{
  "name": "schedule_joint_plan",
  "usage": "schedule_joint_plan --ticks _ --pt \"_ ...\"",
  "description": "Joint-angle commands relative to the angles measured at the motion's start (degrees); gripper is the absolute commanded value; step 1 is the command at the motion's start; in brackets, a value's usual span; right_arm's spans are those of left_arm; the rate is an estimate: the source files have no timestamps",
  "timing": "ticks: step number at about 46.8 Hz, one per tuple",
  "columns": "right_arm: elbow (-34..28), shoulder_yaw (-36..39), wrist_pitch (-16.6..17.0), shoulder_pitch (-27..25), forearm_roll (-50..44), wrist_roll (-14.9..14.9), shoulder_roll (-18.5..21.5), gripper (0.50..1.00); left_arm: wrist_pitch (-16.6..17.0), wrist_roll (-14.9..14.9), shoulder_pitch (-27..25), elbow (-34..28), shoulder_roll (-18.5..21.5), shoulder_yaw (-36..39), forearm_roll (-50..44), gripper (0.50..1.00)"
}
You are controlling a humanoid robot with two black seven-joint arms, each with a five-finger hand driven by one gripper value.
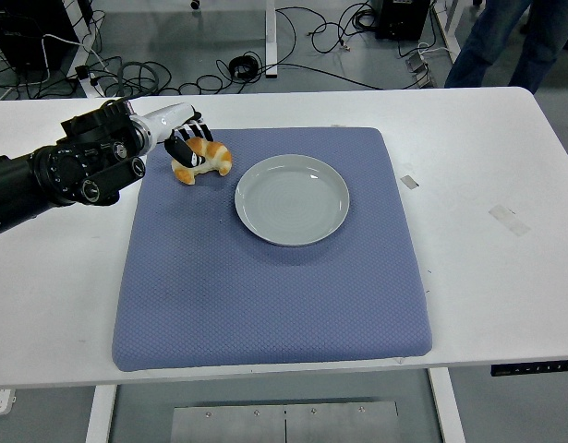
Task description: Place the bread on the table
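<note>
Leftmost: black left arm (53, 175) entering from left edge, reaching over white table (505, 175). Left robot hand (184, 143) at far-left corner of blue mat (265, 295), fingers (178, 149) clamped on bread (202, 159). Bread golden, croissant-shaped, low over mat; contact with mat cannot be told. Centre: grey plate (292, 199) on mat, well right of bread, nothing on it. Top right: person's legs (505, 37) beyond table.
</note>
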Motion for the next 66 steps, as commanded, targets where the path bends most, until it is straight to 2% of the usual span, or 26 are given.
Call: schedule_joint_plan --ticks 1,5,6,7,8,14,25,33,44,50,58,66 --pt "0.0 0.01 0.0 0.0 0.0 0.0 0.0 1.0 0.03 0.01 0.14 -0.01 -0.11 0.02 0.05 0.5" --pt "0.0 0.01 0.0 0.0 0.0 0.0 0.0 1.0 -0.06 0.1 0.05 -0.1 -0.11 -0.07 -0.03 0.5" --pt "0.0 0.01 0.0 0.0 0.0 0.0 0.0 1.0 -0.14 0.1 0.05 -0.1 -0.03 -0.07 -0.03 0.538" --pt "0.0 -0.07 0.0 0.0 0.0 0.0 0.0 1.0 -0.15 0.18 0.05 -0.1 -0.11 -0.15 -0.03 0.668" --pt "0.0 0.01 0.0 0.0 0.0 0.0 0.0 1.0 -0.06 0.18 0.05 -0.1 -0.11 -0.15 -0.03 0.762" --pt "0.0 -0.08 0.0 0.0 0.0 0.0 0.0 1.0 -0.32 0.27 0.05 -0.1 0.32 -3.4 -0.65 0.973" --pt "0.0 0.01 0.0 0.0 0.0 0.0 0.0 1.0 -3.66 0.71 -0.39 -2.29 2.87 -5.95 -1.44 0.98" --pt "0.0 0.01 0.0 0.0 0.0 0.0 0.0 1.0 -3.92 0.71 -2.58 -4.84 5.77 -7.45 -3.11 0.98" --pt "0.0 -0.07 0.0 0.0 0.0 0.0 0.0 1.0 -3.49 0.27 -5.31 -5.2 7.18 -10.96 -7.15 0.983" --pt "0.0 0.01 0.0 0.0 0.0 0.0 0.0 1.0 -3.22 -0.08 -3.73 -4.58 7.36 -16.93 -7.59 0.981" --pt "0.0 0.01 0.0 0.0 0.0 0.0 0.0 1.0 -3.22 -0.34 3.56 -4.49 7.01 -31.52 -12.16 0.983" --pt "0.0 -0.07 0.0 0.0 0.0 0.0 0.0 1.0 -3.57 0.36 5.5 -3.44 6.57 -32.41 -13.04 0.981"
